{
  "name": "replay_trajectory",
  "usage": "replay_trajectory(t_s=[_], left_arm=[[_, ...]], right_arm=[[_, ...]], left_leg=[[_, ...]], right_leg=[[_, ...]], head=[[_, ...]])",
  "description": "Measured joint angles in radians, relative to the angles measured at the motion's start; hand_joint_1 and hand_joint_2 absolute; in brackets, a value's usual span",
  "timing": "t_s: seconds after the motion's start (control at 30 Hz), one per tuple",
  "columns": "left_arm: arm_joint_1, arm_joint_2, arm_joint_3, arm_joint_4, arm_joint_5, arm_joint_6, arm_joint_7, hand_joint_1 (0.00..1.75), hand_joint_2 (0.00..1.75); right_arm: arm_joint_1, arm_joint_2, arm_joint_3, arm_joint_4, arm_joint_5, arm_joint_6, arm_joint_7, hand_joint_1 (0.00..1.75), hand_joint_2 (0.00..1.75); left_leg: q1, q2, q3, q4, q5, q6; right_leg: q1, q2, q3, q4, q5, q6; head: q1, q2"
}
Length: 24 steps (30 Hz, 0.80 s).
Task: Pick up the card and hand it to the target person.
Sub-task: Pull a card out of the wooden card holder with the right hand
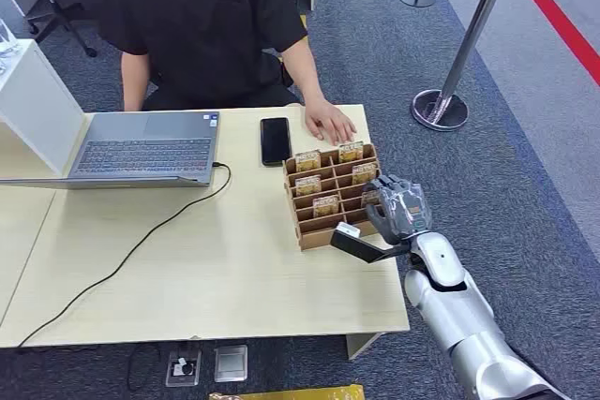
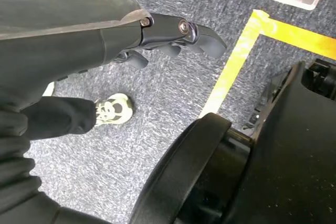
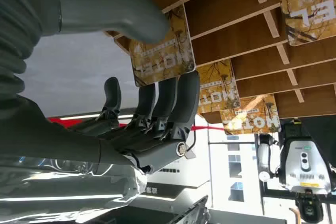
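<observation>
Right robot hand (image 1: 397, 208) sits at the near right corner of the wooden card rack (image 1: 333, 196), its fingers (image 3: 174, 103) and thumb closing on either face of one yellow-printed card (image 3: 162, 51). In the right wrist view the thumb lies over one side of that card and the dark fingers reach up behind it; whether they are actually touching it I cannot tell, so the grasp reads as forming rather than made. The left robot hand (image 2: 166, 35) hangs low over the grey carpet with fingers loosely extended and nothing in them.

The pale tabletop (image 1: 177, 269) carries an open laptop (image 1: 145, 147) on the left, then the rack, then a black phone (image 1: 275, 140) just beside the rack's far left corner. Several more cards stand in the rack's other slots. The person (image 1: 205, 25) in a black shirt sits across the tabletop, one hand (image 1: 329, 121) resting flat near the rack's far edge.

To do this step well, the pinch probably needs to land squarely on the card's upper portion before any lift, then draw it out along the slot's own line so it does not catch on the divider or drag the light rack. Neighbouring cards stand close, so the fingers should stay narrow.
</observation>
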Motion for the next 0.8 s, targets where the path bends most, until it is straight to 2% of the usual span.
replay_trajectory(t_s=[0.07,0.3,0.4,0.6,0.8], left_arm=[[0.000,0.000,0.000,0.000,0.000,0.000,-0.002,0.00,0.00],[0.000,0.000,0.000,0.000,0.000,0.001,-0.009,0.00,0.00],[0.001,0.000,0.000,0.000,0.001,0.001,-0.010,0.00,0.00],[0.003,-0.003,0.000,0.000,0.003,0.004,-0.010,0.00,0.00],[0.005,-0.004,0.000,0.000,0.005,0.005,-0.009,0.00,0.00]], right_arm=[[0.000,0.000,0.000,0.000,0.000,0.000,0.000,0.31,1.75],[-0.007,0.000,-0.001,0.000,0.002,0.000,0.001,0.10,1.75],[-0.010,0.000,-0.001,0.000,0.006,0.000,0.000,0.10,1.75],[-0.016,0.001,-0.001,0.001,0.013,0.000,-0.004,0.22,1.75],[-0.017,0.001,-0.001,0.005,0.014,0.003,-0.006,0.57,1.75]], left_leg=[[0.000,0.000,0.000,0.000,0.000,0.000],[0.000,0.000,0.000,0.000,0.000,0.000],[0.000,0.000,0.000,0.000,0.000,0.000],[0.000,0.000,0.000,0.000,0.000,0.000],[0.000,0.000,0.000,0.000,0.000,0.000]], right_leg=[[0.000,0.000,0.000,0.000,0.000,0.000],[0.000,0.000,0.000,0.000,0.000,0.000],[0.000,0.000,0.000,0.000,0.000,0.000],[0.000,0.000,0.000,0.000,0.000,0.000],[0.000,0.000,0.000,0.000,0.000,0.000]], head=[[0.000,0.000],[0.000,0.000],[0.000,0.000],[0.000,0.000],[0.000,0.000]])
